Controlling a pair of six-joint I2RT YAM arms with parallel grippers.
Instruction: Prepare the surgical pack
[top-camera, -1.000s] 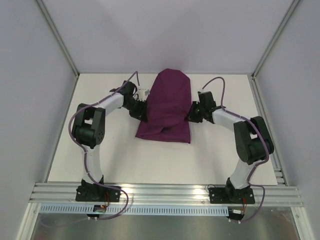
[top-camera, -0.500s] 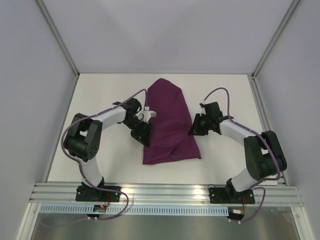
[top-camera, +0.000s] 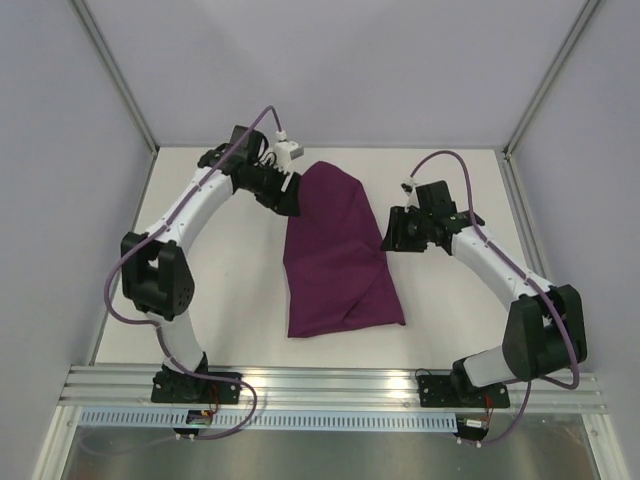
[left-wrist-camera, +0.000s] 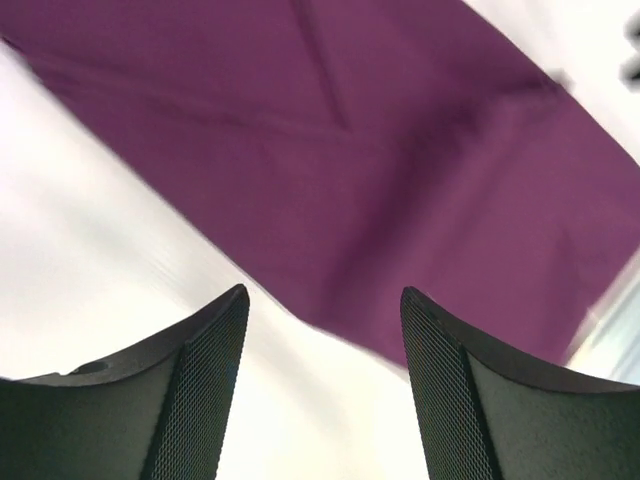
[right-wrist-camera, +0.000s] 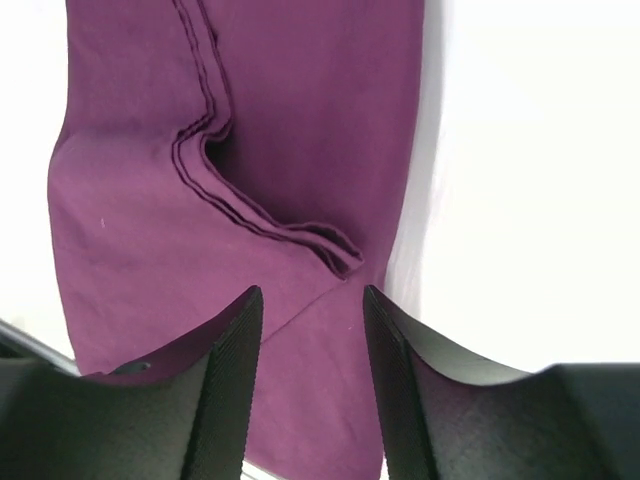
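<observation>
The left gripper (top-camera: 291, 197) has gone from the middle of the bundle's left side, where it was half a second ago, up to the far left corner. Its arm is now stretched out over the table (top-camera: 220, 300). The right gripper (top-camera: 389, 236) has moved only slightly and stays by the bundle's right edge, about halfway along it. The purple bundle (top-camera: 340, 255) lies in the middle of the table. Over the last second it has come nearer the arm bases and turned a little, so its near end points slightly right.

The left wrist view is blurred. It shows the left gripper (left-wrist-camera: 322, 325) with its fingers (left-wrist-camera: 205, 385) well apart and nothing between them. White table shows in the gap, and the bundle (left-wrist-camera: 380, 170) begins just beyond the tips without touching them. From above, that same gripper seems to sit right at the cloth's corner.

The right wrist view shows the right gripper (right-wrist-camera: 312, 292) with a narrower gap between its fingers (right-wrist-camera: 232, 385), and this gap also holds nothing. The tips hang over the bundle (right-wrist-camera: 150, 240) near its edge, and whether they touch it cannot be told. This view alone shows the stitched hems and the layered fold across the cloth, with bare table (right-wrist-camera: 520, 200) to the right.

There is one bundle, and there are two arms and two grippers, each with two fingers.
</observation>
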